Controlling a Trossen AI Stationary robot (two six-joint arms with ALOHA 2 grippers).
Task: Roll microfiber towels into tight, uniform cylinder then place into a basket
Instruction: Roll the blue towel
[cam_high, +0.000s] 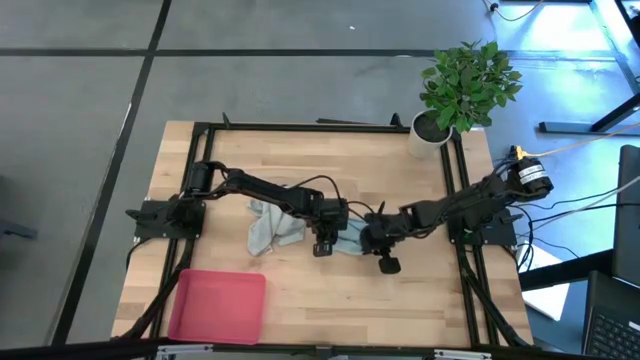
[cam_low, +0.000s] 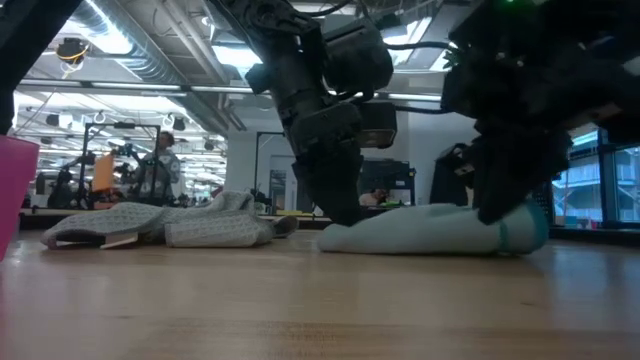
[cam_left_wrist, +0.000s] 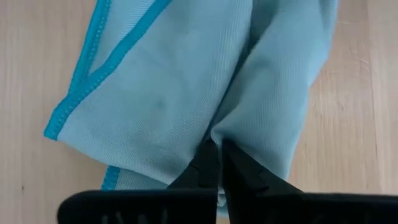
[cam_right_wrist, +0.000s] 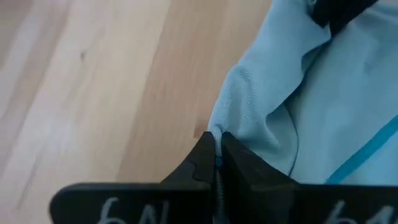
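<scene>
The pale blue-teal towel lies bunched into a loose roll at mid-table, between my two grippers. My left gripper is shut at its left end, seen close in its wrist view. My right gripper is shut at the right end. The light grey towel lies crumpled on the table just left of my left gripper, touched by neither. The pink-red basket stands near the front left edge. My left gripper pinches a fold of the blue towel in the crease between two bulging folds, and creases run toward the fingertips. The fingers slant down from above. The towel rests on the table. My right gripper pinches the towel's rounded outer fold at its right end, with a teal hem thread between the fingers. The fingers slant down onto it. That end lies on or just above the wood.
A white pot with a green plant stands at the far right corner. Black frame rails run along the table's edges. Bare wood lies toward the near edge. People and desks show in the room beyond.
</scene>
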